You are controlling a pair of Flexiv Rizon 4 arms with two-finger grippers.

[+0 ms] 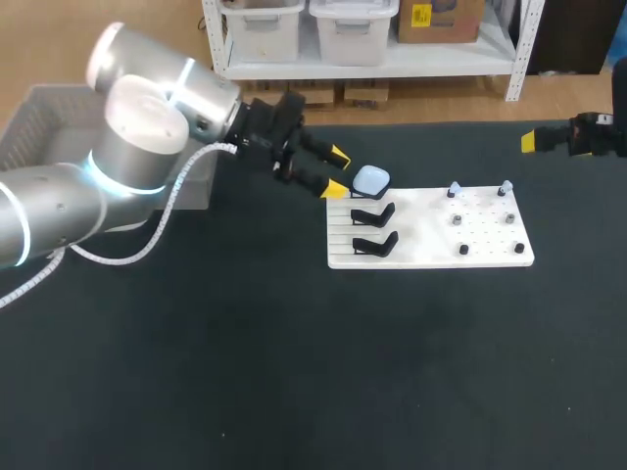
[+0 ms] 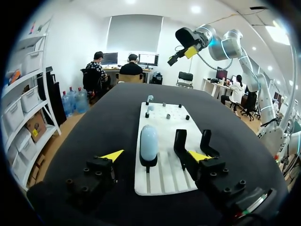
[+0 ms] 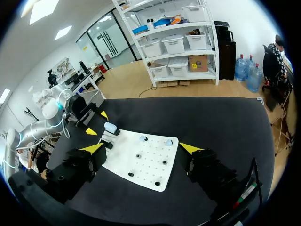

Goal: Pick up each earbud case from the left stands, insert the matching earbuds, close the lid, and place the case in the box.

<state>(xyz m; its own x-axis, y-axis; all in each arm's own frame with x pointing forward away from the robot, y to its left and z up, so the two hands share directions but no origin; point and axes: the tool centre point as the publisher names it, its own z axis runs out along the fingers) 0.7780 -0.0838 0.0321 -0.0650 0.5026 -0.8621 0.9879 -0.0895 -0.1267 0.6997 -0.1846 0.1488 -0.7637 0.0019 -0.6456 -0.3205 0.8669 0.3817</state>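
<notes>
A grey box (image 1: 39, 127) sits at the left edge of the dark surface (image 1: 245, 372). The left end effector (image 1: 336, 171) hangs beside it, fingers spread and touching nothing. Just ahead of its yellow tips, in line with the gap between them, is the earbud case (image 1: 370, 180), a smooth, rounded, pale-blue shell perched on the rearmost of three black stands (image 1: 373, 214) on a white board (image 1: 431, 257). Two earbuds (image 1: 455, 188) sit on pegs farther right. The right end effector (image 3: 142, 147), likewise spread, hangs well apart from the board.
</notes>
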